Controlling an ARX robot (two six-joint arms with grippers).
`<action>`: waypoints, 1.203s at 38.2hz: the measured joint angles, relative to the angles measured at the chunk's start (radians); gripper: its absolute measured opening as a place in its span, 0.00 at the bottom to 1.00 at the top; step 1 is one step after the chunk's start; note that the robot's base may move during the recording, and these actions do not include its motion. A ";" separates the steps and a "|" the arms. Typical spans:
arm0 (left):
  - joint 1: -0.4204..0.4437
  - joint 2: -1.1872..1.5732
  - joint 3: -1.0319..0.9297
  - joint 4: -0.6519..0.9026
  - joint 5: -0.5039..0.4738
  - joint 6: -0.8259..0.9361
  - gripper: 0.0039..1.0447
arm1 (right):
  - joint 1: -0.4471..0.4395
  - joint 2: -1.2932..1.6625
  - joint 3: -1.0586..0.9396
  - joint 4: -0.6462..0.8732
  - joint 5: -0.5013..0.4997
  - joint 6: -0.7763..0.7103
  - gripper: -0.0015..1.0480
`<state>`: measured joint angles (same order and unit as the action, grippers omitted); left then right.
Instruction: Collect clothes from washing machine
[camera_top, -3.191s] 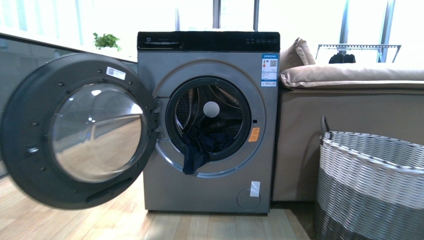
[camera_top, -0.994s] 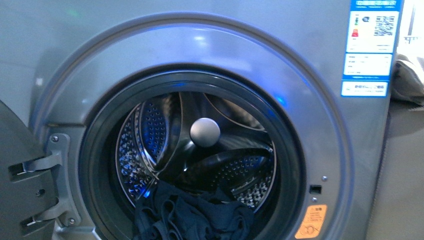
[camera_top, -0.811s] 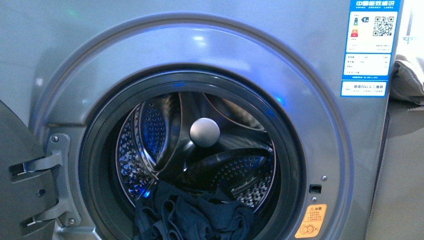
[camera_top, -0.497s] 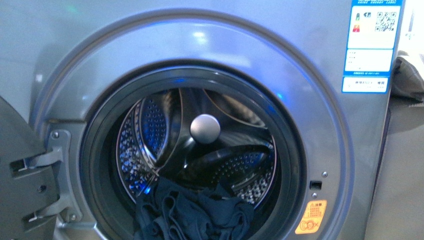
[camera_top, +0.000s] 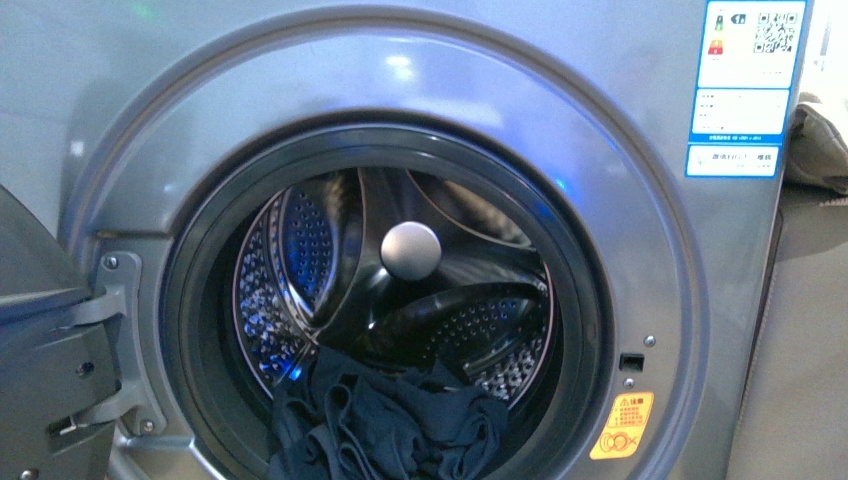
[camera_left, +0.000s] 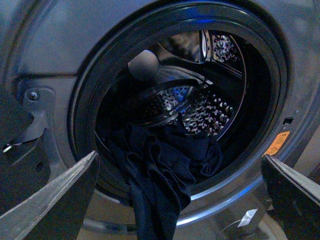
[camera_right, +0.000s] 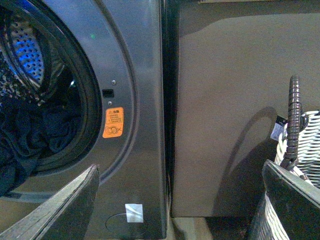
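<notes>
Navy clothes (camera_top: 385, 435) sit in the washing machine (camera_top: 640, 300) drum, ahead of the spread-wide left claw (camera_left: 179, 156); right claw (camera_right: 179, 165) gapes empty.

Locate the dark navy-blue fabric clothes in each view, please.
Front: dark navy-blue fabric clothes heaped low in the drum mouth.
Left wrist: clothes mid-frame, spilling over the mouth's lower rim.
Right wrist: clothes inside the mouth, cut by the frame edge.
Shared: orange warning sticker beside the mouth.

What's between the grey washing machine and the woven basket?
In the right wrist view, a plain brown flat panel fills the stretch between the grey metallic washing machine and the grey-and-white woven basket.
</notes>
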<state>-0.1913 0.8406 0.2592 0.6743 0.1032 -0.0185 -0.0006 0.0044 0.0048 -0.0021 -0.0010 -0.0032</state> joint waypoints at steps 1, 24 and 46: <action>-0.009 0.032 0.014 0.013 -0.003 0.008 0.94 | 0.000 0.000 0.000 0.000 0.000 0.000 0.92; -0.123 0.628 0.351 0.140 -0.088 0.125 0.94 | 0.000 0.000 0.000 0.000 0.000 0.000 0.92; -0.122 1.016 0.675 -0.021 -0.189 0.136 0.94 | 0.000 0.000 0.000 0.000 0.000 0.000 0.92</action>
<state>-0.3134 1.8565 0.9344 0.6537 -0.0860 0.1177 -0.0006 0.0044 0.0048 -0.0021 -0.0010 -0.0032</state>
